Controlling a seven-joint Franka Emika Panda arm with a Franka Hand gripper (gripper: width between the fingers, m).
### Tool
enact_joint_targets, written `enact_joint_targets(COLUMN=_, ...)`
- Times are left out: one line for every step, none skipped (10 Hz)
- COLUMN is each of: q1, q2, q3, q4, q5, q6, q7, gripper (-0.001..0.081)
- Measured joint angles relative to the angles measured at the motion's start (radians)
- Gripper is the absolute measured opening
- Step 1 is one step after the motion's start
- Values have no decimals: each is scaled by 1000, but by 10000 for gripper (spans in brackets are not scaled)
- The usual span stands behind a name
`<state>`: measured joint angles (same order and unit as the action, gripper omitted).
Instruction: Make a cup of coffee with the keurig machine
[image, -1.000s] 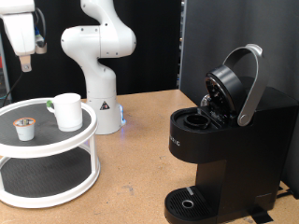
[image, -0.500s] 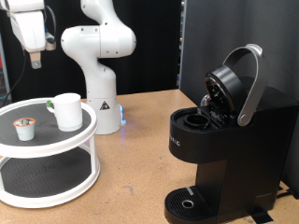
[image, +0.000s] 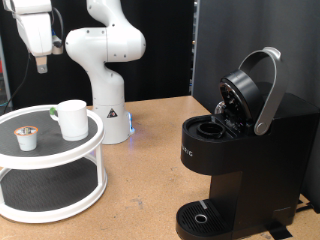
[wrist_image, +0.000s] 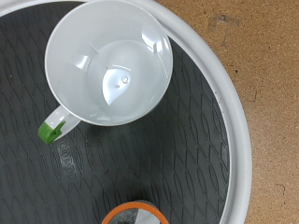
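On upper tier of round stand, exterior view's left: cup, empty, likely light, rigid, smooth; rim or green handle best hold. Gripper high above, open or closed cannot tell. Keurig machine lid raised

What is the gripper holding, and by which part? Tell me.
Nothing. The gripper hangs in the air above the cup on the round stand; nothing shows between its fingers, and the wrist view looks down into the cup untouched.
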<state>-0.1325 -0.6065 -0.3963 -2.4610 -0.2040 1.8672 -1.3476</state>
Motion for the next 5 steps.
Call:
enact_joint_targets(q1=0, q2=0, q3=0, q4=0, q5=0, q6=0, q7=0, gripper=803)
enact_joint_targets(q1=3, q2=1, q3=-5, q4=-1, q5=6, q6=1, q7=-26, gripper=803)
enact_joint_targets(q1=4, q2=2, q3=-12, q4=-8, q5=6, q6=11, q7=-46, gripper=803)
enact_joint_targets(q1=4, q2=5, q3=-19, q4=-27, q5=6, q6=35, q7=-55, gripper=803)
enact_joint_targets(q1=4, q2=8, q3=-29, q4=-53, q5=6, q6=72, q7=-61, gripper=803)
